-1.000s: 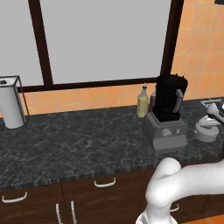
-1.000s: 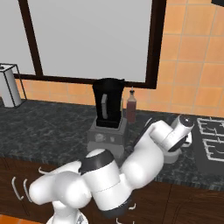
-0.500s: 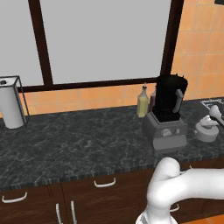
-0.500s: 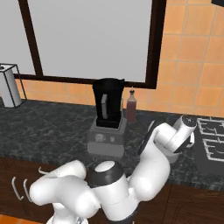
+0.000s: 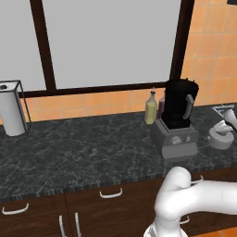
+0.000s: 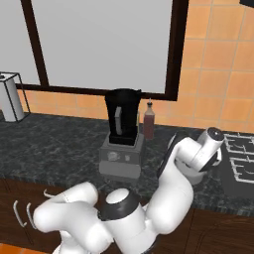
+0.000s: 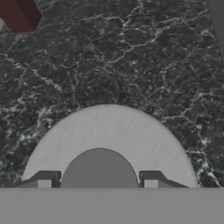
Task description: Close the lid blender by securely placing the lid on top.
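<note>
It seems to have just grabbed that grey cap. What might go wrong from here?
The tool pinches only the small knob of the lid, so the lid may slip or tilt when lifted. Carrying it to the blender, it might bump the jar's handle. The bottle close beside could be knocked.

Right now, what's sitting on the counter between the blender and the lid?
Nothing: in the left base view, bare dark counter separates the blender from the lid, where the hand is closed on its knob.
</note>
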Tool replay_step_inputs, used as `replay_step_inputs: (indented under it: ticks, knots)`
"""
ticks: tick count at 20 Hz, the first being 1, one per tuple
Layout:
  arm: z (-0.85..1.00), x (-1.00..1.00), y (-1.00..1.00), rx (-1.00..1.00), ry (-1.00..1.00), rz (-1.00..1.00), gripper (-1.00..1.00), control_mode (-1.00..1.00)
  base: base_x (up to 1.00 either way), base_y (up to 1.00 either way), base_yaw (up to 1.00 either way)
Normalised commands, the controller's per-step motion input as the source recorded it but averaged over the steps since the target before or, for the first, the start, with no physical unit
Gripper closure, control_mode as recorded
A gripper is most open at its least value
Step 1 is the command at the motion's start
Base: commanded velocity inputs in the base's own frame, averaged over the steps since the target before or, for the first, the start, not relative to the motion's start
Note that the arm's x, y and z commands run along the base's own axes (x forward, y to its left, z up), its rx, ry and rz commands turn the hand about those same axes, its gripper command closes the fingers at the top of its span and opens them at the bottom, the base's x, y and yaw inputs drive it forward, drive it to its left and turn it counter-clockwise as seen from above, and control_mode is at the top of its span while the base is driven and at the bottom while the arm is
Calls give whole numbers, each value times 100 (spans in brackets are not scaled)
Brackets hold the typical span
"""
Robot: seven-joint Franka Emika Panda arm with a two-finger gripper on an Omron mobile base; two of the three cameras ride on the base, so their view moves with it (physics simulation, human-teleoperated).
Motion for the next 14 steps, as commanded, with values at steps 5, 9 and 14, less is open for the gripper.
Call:
replay_step_inputs:
  ticks: [5, 9, 14]
  knots:
    - [100, -51, 0, 0, -8, 0, 100, -100, 0, 0, 0]
    - [100, -32, 18, 3, -16, 1, 100, -100, 0, 0, 0]
    - [100, -11, 28, 3, -19, 1, 100, -100, 0, 0, 0]
